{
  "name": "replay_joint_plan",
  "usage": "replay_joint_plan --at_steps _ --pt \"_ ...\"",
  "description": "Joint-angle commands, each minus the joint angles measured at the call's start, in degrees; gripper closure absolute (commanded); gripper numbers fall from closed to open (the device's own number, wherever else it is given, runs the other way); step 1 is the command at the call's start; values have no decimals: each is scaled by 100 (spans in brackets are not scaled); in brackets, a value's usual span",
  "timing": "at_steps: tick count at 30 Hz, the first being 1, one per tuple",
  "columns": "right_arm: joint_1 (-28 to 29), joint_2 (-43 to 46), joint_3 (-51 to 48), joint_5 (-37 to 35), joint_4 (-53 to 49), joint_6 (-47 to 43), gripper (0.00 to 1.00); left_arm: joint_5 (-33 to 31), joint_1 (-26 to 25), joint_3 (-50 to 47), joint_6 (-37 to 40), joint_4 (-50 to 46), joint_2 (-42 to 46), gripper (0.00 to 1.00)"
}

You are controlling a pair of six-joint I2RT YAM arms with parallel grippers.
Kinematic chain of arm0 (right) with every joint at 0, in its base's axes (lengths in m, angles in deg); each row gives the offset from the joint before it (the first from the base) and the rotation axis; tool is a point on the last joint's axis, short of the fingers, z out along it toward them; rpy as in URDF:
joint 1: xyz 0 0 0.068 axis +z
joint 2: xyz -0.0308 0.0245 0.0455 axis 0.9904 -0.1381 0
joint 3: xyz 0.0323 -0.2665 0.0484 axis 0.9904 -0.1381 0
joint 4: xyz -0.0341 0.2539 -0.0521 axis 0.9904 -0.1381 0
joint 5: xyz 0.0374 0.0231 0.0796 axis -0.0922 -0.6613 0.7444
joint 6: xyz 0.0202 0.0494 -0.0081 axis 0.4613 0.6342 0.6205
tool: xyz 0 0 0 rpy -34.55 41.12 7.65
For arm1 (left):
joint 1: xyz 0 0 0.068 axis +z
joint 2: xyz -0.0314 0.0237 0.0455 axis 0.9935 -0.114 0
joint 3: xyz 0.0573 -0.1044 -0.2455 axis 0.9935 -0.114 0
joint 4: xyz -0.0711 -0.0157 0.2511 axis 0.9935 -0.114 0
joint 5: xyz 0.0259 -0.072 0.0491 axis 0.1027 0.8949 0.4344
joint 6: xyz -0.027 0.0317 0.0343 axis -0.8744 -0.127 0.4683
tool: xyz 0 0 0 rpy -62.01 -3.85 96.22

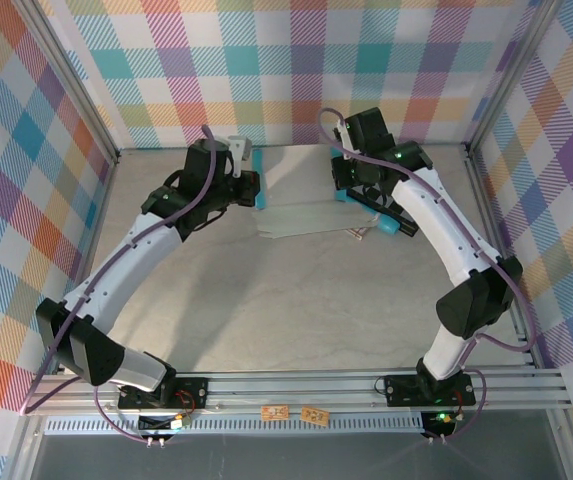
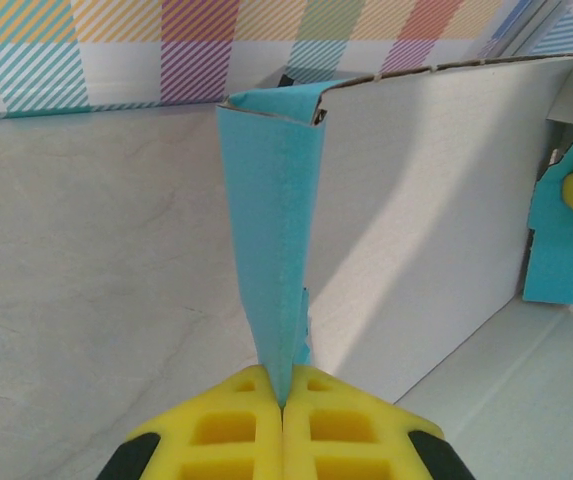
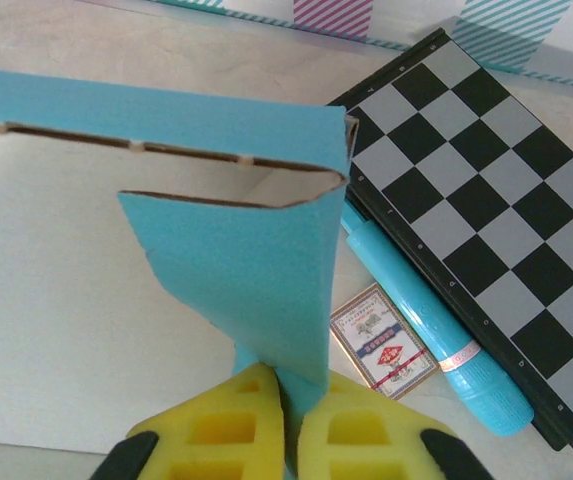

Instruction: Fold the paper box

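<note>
Holding the teal-blue, thin-cardboard paper box (image 1: 306,218) at both ends, the two arms place it on the far part of the pale counter (image 1: 296,320), between their wrists.

**Jaw state.** The left jaws are closed, with their yellow pads (image 2: 231,425) pinching an upright teal end flap. The right jaws are closed on the opposite end flap, which passes between their yellow pads (image 3: 231,425).

**Orientation.** The long axis of the paper box runs left to right across the counter, with the right end slightly farther from the arm bases. One long panel lies flat with its grey-white inner side up. The adjoining long panel stands raised behind it.

**Hazards.**
- Pulling the two ends apart could tear the thin cardboard at a crease.
- Each grip holds only the tip of a flap, so uneven lifting could let a flap slip out.
- Pressing off the score line would probably put in a false crease.
- The black-and-grey checkerboard (image 3: 486,200), the slim teal tube (image 3: 436,340) and the small card pack (image 3: 381,350) lie just beside the right end, and a swinging flap could catch on them.
</note>
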Motion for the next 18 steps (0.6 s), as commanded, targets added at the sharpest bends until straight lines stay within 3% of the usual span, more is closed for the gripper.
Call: replay_joint_plan --at_steps 1,12,16,18 --pt "163 -192 -70 641 251 -42 86 738 -346 39 68 492 219 100" --pt "27 -281 -60 881 278 -23 80 748 -346 20 83 464 287 100" --pt "27 -274 -70 855 286 -2 87 756 -346 18 80 474 281 100" --pt "27 -278 -58 747 257 47 98 755 -346 30 55 471 270 100"
